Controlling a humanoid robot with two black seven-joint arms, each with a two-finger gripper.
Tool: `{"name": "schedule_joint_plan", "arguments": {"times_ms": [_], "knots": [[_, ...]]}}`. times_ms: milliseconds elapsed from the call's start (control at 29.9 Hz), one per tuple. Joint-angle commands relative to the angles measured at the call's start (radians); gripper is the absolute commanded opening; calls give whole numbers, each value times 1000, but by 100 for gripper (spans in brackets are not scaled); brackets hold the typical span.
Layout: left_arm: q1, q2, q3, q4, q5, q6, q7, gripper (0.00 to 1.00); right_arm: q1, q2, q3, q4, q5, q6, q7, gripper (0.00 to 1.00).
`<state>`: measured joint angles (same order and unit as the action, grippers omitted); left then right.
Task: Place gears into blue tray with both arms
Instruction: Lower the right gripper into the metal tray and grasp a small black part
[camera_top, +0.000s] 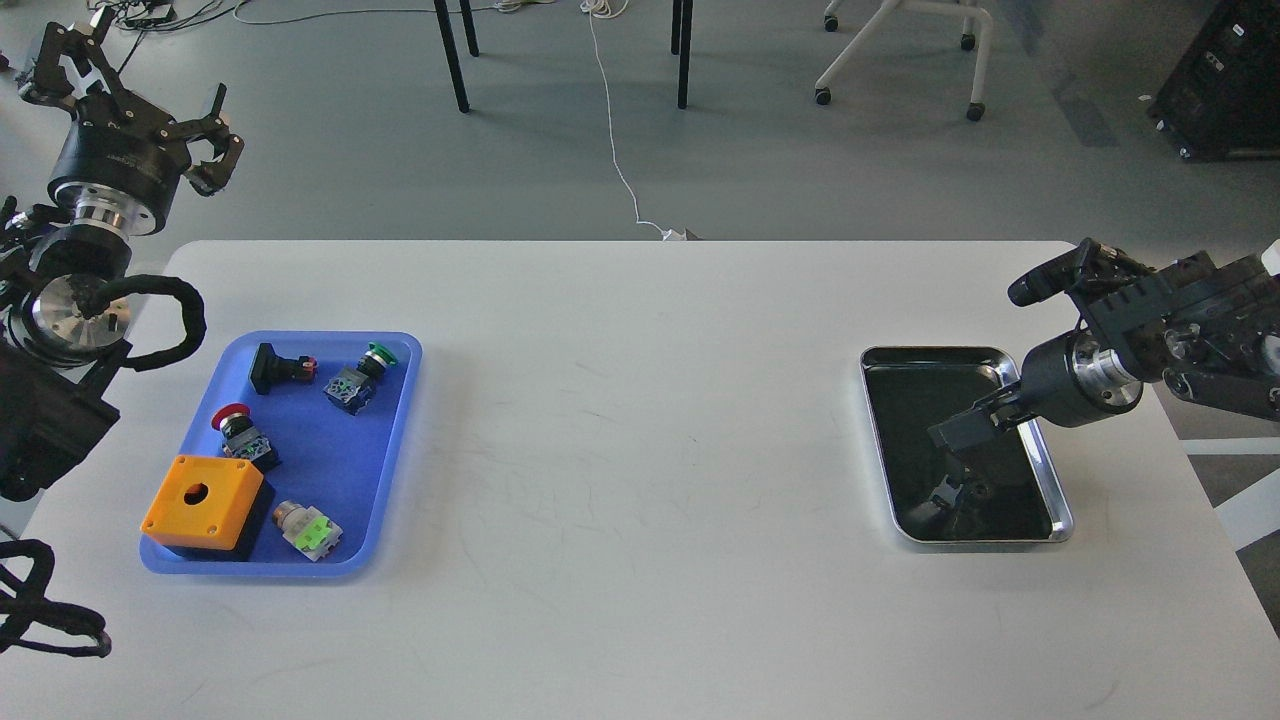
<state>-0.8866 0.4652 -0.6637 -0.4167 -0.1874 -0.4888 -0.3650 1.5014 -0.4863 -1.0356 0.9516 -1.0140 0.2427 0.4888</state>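
Observation:
The blue tray (385, 470) lies at the table's left and holds switches and an orange box, no gear that I can see. One tiny black gear (982, 491) shows faintly on the dark floor of the silver tray (1040, 470) at the right. My right gripper (947, 436) reaches in from the right and hangs low over that tray's middle, covering the spot under its tip; its dark fingers cannot be told apart. My left gripper (135, 105) is raised beyond the table's far left corner, fingers spread, holding nothing.
In the blue tray are an orange box (203, 503), a red-capped switch (238, 430), a green-capped switch (358, 378), a black switch (278, 367) and a grey-green part (310, 530). Chair legs (455, 60) stand beyond the table's far edge.

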Motion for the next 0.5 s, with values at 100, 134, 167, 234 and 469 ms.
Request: {"name": "schedule_joint_plan", "arguments": {"times_ms": [100,134,167,234,469], "knots": [[8,-16,6,1,0,1,0,98,-47,52,14,-69,3,-11,-30,82],[8,-16,6,1,0,0,0,98,-47,60,17,-73,12,-10,-36,79],[8,-16,7,1,0,0,0,98,-47,69,17,-74,26,-10,-38,76],[8,-14,10,1,5,0,1,98,-49,89,11,-83,35,-10,-39,72],[11,-5,10,1,8,0,0,98,-95,129,6,-143,37,-8,-49,66]]}}
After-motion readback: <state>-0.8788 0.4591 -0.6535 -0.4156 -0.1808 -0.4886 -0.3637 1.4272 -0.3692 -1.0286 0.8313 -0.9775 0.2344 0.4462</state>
